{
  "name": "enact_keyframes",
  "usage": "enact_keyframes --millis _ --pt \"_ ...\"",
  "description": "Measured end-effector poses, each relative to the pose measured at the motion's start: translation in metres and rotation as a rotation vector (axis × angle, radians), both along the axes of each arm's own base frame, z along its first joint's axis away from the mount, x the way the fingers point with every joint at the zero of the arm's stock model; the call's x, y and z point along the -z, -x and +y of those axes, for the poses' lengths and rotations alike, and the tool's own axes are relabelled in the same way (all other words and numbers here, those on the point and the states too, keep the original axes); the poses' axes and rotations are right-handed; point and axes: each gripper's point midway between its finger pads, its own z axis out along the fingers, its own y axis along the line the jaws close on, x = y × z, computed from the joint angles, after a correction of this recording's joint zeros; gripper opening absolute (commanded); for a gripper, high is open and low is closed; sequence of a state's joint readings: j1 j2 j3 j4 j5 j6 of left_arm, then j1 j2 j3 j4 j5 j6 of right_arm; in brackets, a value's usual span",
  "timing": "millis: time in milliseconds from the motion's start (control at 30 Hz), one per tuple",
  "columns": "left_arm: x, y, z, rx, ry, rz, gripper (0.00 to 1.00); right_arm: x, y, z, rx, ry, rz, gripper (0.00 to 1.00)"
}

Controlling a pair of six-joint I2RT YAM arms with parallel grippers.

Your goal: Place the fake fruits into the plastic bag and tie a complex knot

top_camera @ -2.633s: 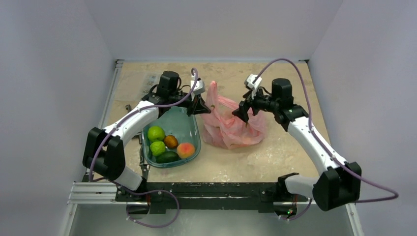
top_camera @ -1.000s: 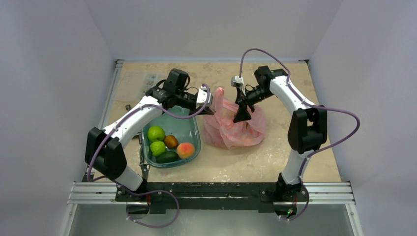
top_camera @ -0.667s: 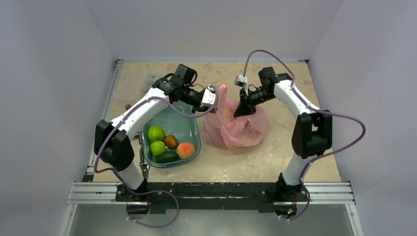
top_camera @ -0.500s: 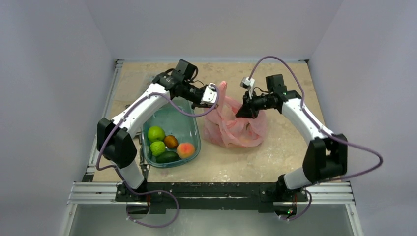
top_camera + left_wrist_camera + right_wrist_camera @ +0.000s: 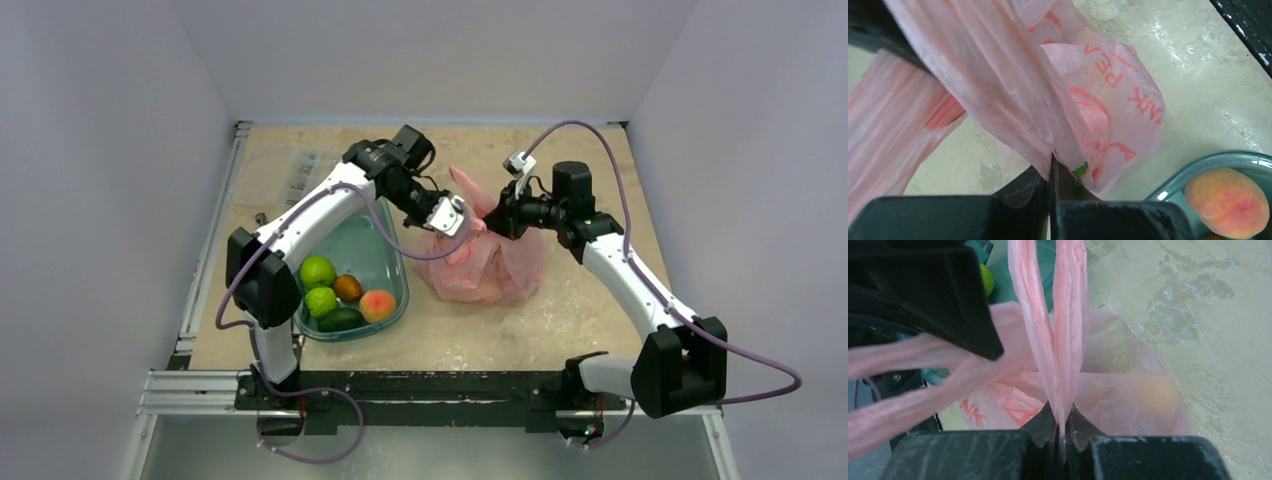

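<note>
The pink plastic bag (image 5: 490,268) sits mid-table with a yellowish fruit (image 5: 1154,390) showing through its skin. My left gripper (image 5: 470,222) reaches across above it, shut on one stretched pink handle (image 5: 998,85). My right gripper (image 5: 497,218) faces it closely, shut on the other handle (image 5: 1060,315). The two handles cross between the grippers. No knot is in view. More fake fruits lie in the teal tub (image 5: 372,245): two green ones (image 5: 317,271), a brown one (image 5: 347,287), a peach (image 5: 377,304) and a dark avocado (image 5: 340,320).
The tub stands just left of the bag, under my left forearm. A printed sheet (image 5: 300,175) lies at the back left. Grey walls close three sides, and a metal rail (image 5: 200,390) runs along the front edge.
My right gripper has shut on a handle. My left gripper has swung right over the bag, carrying its handle across the other one.
</note>
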State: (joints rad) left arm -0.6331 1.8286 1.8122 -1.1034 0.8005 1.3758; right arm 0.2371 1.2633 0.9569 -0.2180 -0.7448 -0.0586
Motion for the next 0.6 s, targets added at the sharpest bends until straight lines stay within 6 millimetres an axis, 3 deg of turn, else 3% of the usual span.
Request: enact_keyframes --millis 167,333,433,600 --pt "0.034 0.006 -0.013 0.029 -0.09 0.043 0.0 0.001 0.013 0.004 -0.103 0.007 -0.029 0.37" --pt "0.047 -0.002 -0.015 -0.026 -0.123 0.076 0.0 0.008 0.031 0.005 -0.201 0.027 -0.027 0.68" --pt "0.047 -0.007 -0.016 -0.053 -0.123 0.071 0.0 0.011 0.039 0.004 -0.242 0.044 -0.024 0.77" --pt "0.058 -0.012 -0.014 -0.101 -0.139 0.069 0.0 0.009 0.048 0.004 -0.289 0.049 -0.024 0.84"
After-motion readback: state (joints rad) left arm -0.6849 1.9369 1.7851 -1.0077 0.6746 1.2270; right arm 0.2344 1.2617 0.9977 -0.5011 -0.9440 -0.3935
